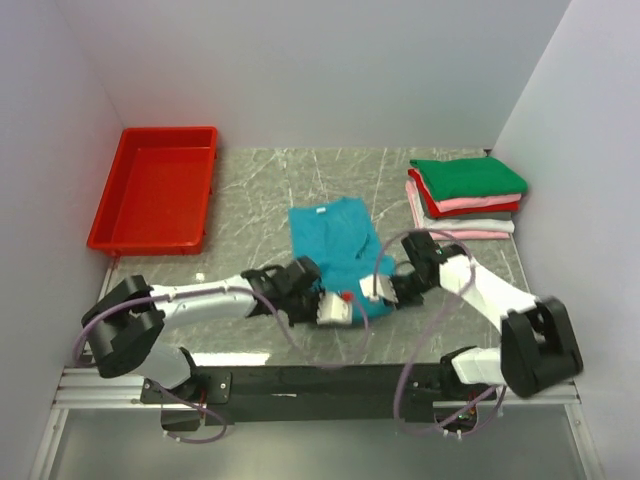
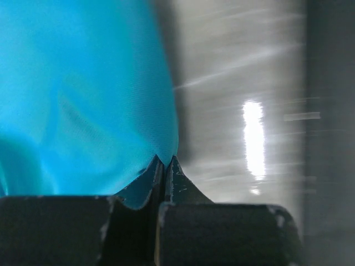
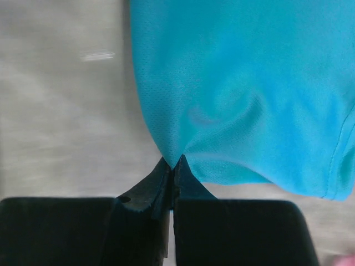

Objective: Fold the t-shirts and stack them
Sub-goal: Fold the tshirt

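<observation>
A teal t-shirt lies in the middle of the table, its neck towards the back. My left gripper is shut on its near edge; in the left wrist view the closed tips pinch the teal cloth. My right gripper is shut on the near right edge; in the right wrist view the tips pinch the cloth. A stack of folded t-shirts lies at the back right, green on top, then red, pink and whitish.
A red plastic tray stands at the back left. White walls close in the left, back and right sides. The arm bases and a black rail run along the near edge.
</observation>
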Tool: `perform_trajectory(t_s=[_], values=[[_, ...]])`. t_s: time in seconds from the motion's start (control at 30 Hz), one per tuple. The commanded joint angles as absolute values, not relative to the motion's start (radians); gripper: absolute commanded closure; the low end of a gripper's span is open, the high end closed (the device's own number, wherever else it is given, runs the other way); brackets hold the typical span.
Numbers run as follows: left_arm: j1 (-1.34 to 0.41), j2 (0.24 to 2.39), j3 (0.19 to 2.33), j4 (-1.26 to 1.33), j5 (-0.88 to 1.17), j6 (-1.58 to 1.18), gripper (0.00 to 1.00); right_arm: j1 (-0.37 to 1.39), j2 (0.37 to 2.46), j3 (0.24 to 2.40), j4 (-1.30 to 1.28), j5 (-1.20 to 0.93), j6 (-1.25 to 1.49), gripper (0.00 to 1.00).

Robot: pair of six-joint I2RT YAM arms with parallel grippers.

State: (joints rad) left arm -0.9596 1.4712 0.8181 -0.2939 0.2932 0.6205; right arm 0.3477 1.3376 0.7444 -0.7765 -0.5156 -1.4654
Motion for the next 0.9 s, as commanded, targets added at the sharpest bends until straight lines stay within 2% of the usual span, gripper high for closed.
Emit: perform_trajectory(t_s=[0.0, 0.17, 0.47, 0.57, 0.73, 0.87], values=[[-1.128, 1.427, 0.785, -0.419, 0.416, 0.470, 1.00, 0.342, 1.147, 0.629, -0.963, -0.555, -1.511, 1.00], [-1.195, 1.402, 0.781, -0.413, 0.417, 0.414, 1.00, 0.342, 1.026, 0.601, -1.015, -0.558, -1.486, 1.00], [-1.187, 1.427, 0.819, -0.445, 0.379, 0.468, 1.00, 0.342, 1.081, 0.676, -1.011, -0.568, -1.448, 1.00], [-1.134, 1.384, 0.808, -0.445, 0.367, 0.488, 1.00, 0.342, 1.129, 0.753, -0.996, -0.583, -1.415, 1.00], [-0.879, 1.295, 0.810, -0.356, 0.342, 0.578, 1.00, 0.344, 1.342, 0.998, -0.865, -0.577, -1.296, 1.00], [-0.591, 1.376, 0.896, -0.230, 0.451, 0.632, 1.00, 0.344, 1.566, 1.289, -0.773, -0.574, -1.159, 1.00]])
